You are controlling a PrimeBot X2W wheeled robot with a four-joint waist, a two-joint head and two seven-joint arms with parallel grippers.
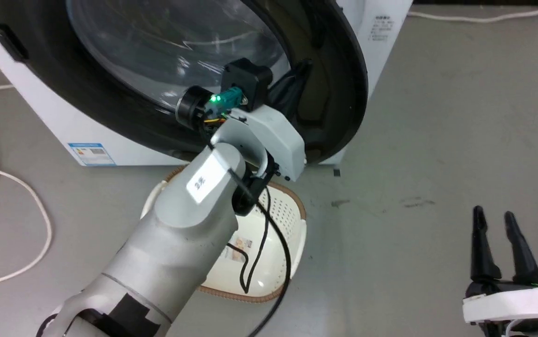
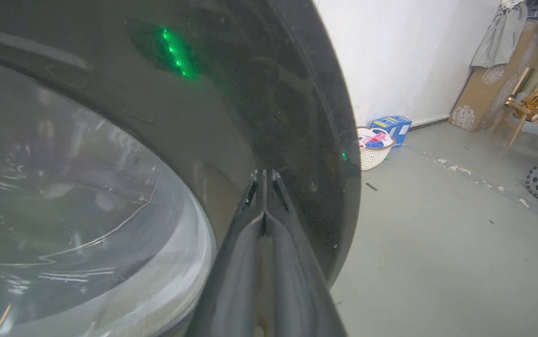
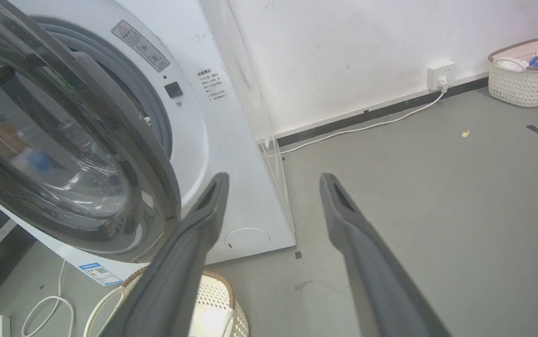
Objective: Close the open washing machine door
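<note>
Left gripper [image 2: 264, 175]: fingers pinched together with nothing between them, tips close to the black rim band of the washing machine door [image 1: 180, 47], between the glass bowl and the outer edge.
Right gripper [image 3: 273, 180]: fingers spread wide and empty, low on the robot's right, well apart from the machine.
Door position: ajar, swung partway out from the white front of the washing machine [image 3: 231, 154], with the grey gasket [image 3: 154, 112] showing in the gap. The laundry basket [image 1: 287, 220] sits on the floor below it.
Handling: probably rigid and fairly heavy, turning easily on its hinge. The glass looks smooth and slippery, so a flat push suits it better than a grip. The latch likely needs a firm last press.
Contact spot: black rim near the free edge, far from the hinge.
Facing: upright disc with no long axis. The free edge lies to the robot's right; the hinge side seems to be on the left.
</note>
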